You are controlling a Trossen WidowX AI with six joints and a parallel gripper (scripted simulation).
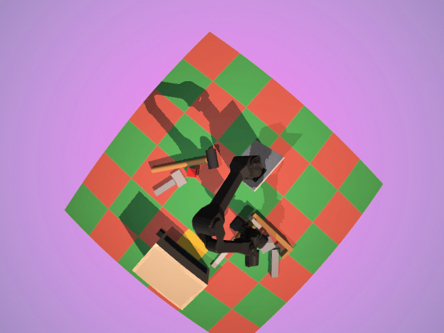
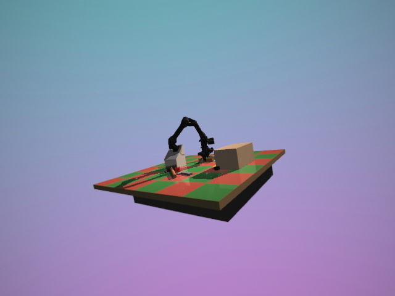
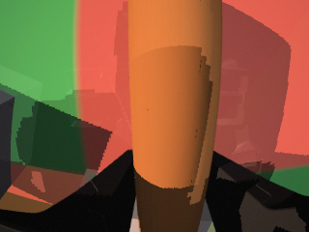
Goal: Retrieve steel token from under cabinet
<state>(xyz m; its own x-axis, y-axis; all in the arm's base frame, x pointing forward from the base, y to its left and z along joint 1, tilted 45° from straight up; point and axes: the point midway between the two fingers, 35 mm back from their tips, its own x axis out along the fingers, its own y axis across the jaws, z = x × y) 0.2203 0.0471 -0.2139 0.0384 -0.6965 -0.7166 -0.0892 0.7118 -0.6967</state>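
The tan cabinet (image 1: 170, 275) (image 2: 234, 156) stands near the table edge, with a dark slotted strip (image 1: 184, 256) along its front. The yellow marked area (image 1: 193, 244) lies in front of that strip. No token can be made out in any view. My gripper (image 2: 204, 158) (image 3: 168, 158) is shut on a round wooden handle (image 3: 171, 111), to the right of the marked area in the top view. A pale bar (image 1: 218, 260) sticks out from under the arm towards the cabinet; the arm hides whether it joins the handle.
A black-headed mallet (image 1: 211, 158), a light grey T-shaped piece (image 1: 164, 186) and a red block (image 1: 192, 172) (image 2: 177, 169) lie left of the arm's base (image 1: 270, 159) (image 2: 174, 159). A long wooden piece (image 1: 272, 232) and a grey bar (image 1: 274, 263) lie right of the hand.
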